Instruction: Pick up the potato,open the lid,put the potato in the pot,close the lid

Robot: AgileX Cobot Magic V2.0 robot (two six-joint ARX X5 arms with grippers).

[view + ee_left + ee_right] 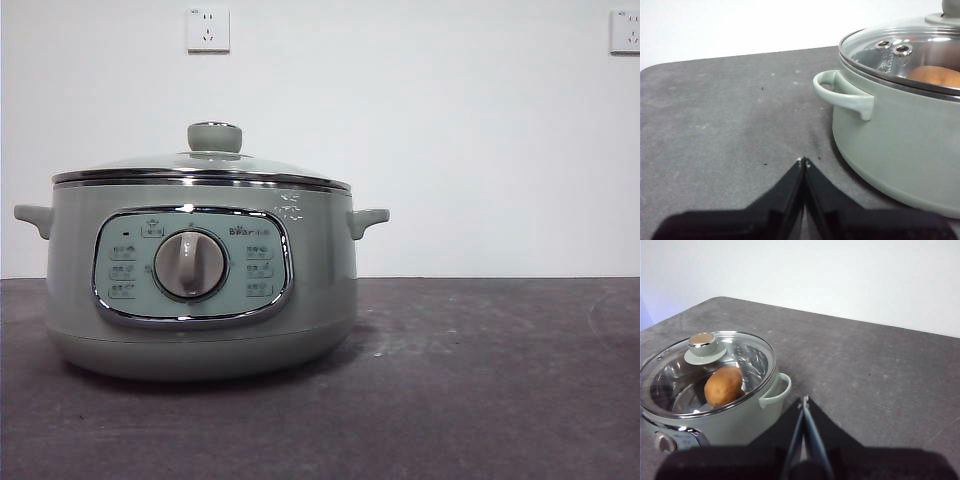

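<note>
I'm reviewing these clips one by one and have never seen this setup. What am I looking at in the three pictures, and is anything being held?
This is a two-armed robot at a dark table. The front view comes from a low camera looking level across the table at the pot, a sage-green cooker with the glass lid closed on it. The other two pictures come from cameras on the arms' wrists. The black wedge in each is that arm's own gripper: the left gripper and the right gripper, both shut and holding nothing, away from the pot. Through the lid you can see the potato lying inside the pot.
</note>
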